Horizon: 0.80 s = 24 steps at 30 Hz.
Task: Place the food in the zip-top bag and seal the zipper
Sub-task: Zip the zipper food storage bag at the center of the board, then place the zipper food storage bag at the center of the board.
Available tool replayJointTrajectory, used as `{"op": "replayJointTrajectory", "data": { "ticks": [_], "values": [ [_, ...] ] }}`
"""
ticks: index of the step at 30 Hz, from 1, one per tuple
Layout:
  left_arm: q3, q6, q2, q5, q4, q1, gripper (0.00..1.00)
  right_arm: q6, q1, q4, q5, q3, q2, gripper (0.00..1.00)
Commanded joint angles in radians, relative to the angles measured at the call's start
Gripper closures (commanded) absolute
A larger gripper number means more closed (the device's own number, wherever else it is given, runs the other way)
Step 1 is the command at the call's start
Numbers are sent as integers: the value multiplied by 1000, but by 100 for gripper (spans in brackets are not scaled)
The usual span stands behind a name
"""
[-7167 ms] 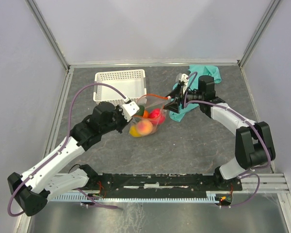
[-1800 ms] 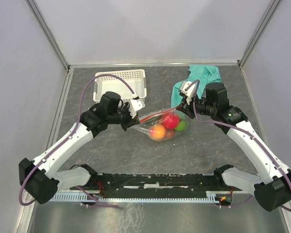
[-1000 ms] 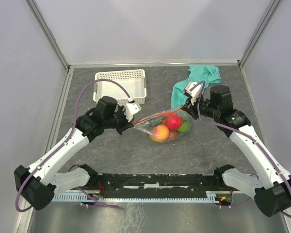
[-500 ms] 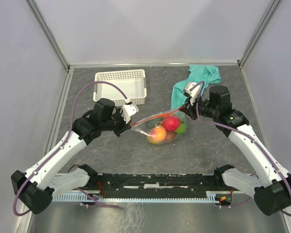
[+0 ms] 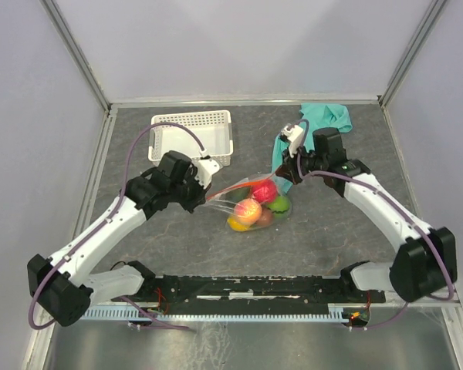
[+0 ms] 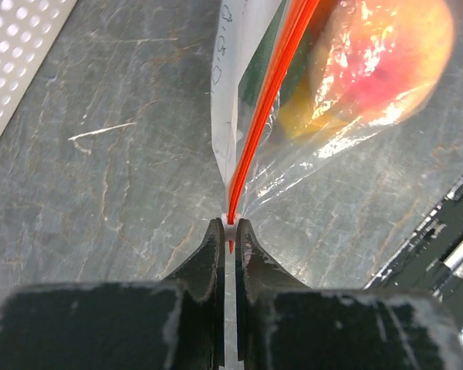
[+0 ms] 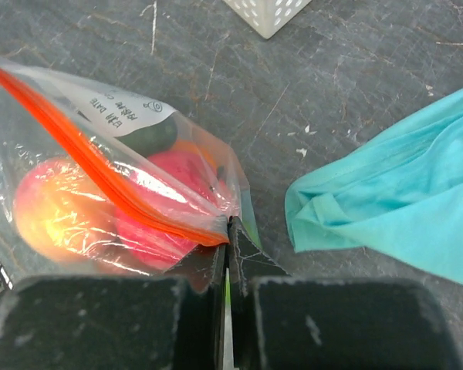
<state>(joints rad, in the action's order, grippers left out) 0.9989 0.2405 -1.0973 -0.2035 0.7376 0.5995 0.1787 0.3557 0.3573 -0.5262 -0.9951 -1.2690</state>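
Midway between left tool and right tool, zip-top bag of food, each tool clamped on a zipper end.

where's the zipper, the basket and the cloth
zipper (image 6: 262, 116), left wrist view, midway along the red-orange strip
basket (image 5: 197, 117), top view, far rim
cloth (image 7: 393, 185), right wrist view, middle of the teal folds
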Motion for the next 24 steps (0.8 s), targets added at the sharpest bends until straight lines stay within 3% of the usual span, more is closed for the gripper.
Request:
{"op": "replayJointTrajectory", "data": {
  "ticks": [1,8,11,16,20,24],
  "values": [
    [47,-127,-68,210,30,-19,96,-96,15,-109,125,-124,-160,93],
    [45,-244,-151,272,-12,-93,88,-209,25,-110,141,-296,-398,83],
    [33,-271,-130,285,-44,-97,79,-273,26,-128,170,-324,-425,75],
    [4,-337,-48,317,-113,-99,56,-318,26,-161,167,-308,-368,58],
    [-15,-368,21,329,-142,-99,42,-366,18,-107,196,-303,-295,51],
    [-47,-400,106,387,-172,-99,33,-393,5,-71,280,-252,-180,30]
  ]
}}
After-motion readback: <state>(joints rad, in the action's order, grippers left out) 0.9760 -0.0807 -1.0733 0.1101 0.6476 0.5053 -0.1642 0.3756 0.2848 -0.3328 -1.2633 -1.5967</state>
